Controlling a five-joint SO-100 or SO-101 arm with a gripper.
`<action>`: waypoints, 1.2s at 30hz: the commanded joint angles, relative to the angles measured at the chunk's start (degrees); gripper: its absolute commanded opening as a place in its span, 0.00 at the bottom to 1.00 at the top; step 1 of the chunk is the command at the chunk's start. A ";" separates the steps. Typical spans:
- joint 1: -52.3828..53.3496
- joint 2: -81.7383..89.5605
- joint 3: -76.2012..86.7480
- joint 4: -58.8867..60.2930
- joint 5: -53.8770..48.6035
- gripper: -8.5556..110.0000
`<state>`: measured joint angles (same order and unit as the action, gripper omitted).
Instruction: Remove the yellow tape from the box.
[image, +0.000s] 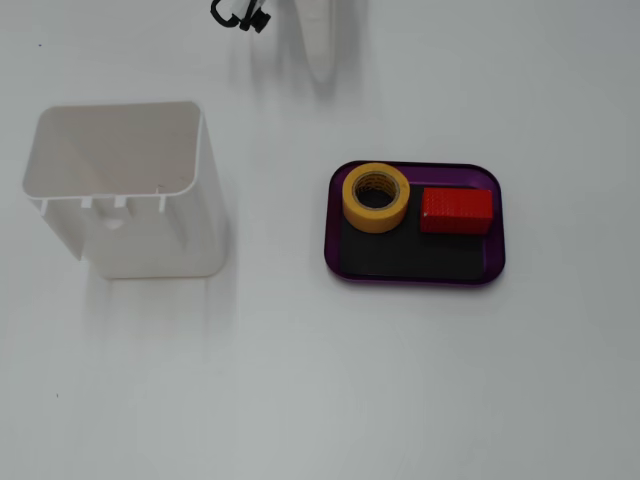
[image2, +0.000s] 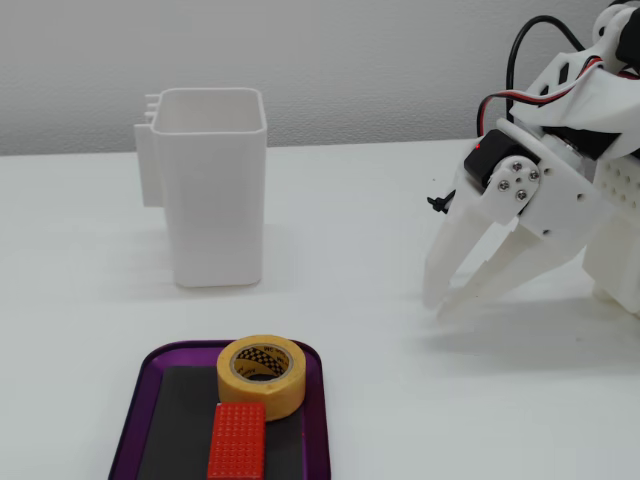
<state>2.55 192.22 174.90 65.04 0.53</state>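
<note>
Tape (image2: 262, 375) is the prize, and it sits untouched in the box — but start with the gripper (image2: 440, 297), which in the side fixed view hangs just above the table at the right, well apart from everything, its two white fingers spread in a narrow V, open and holding nothing. In the top fixed view only a blurred white finger (image: 320, 40) and a bit of black cable show at the upper edge. Nothing lies on the table between gripper and box (image: 492, 180), so the run looks clear. The tape (image: 376, 197) lies flat at the left end of the box in the top view, against the purple rim, hollow core facing up. Tight beside it is the red block (image: 456, 211), close but not touching. That block is the thing to mind, I'd say: fingers closing across the roll from the block's side would likely nudge it or jam. Better, in my judgement, to come down from above with one finger in the core and the other outside the wall on the side away from the block, clear of the rim, then lift straight up before swinging away. The bin (image2: 212, 185) stands tall and well apart behind the box in the side view — only in the way if the arm sweeps wide on the carry-out.
</note>
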 joint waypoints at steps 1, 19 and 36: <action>-0.09 3.16 0.35 -0.53 0.88 0.07; 0.79 2.99 -0.70 -3.60 -5.80 0.07; 0.00 -37.35 -36.65 4.83 -21.88 0.13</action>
<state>3.08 164.18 146.60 68.12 -20.65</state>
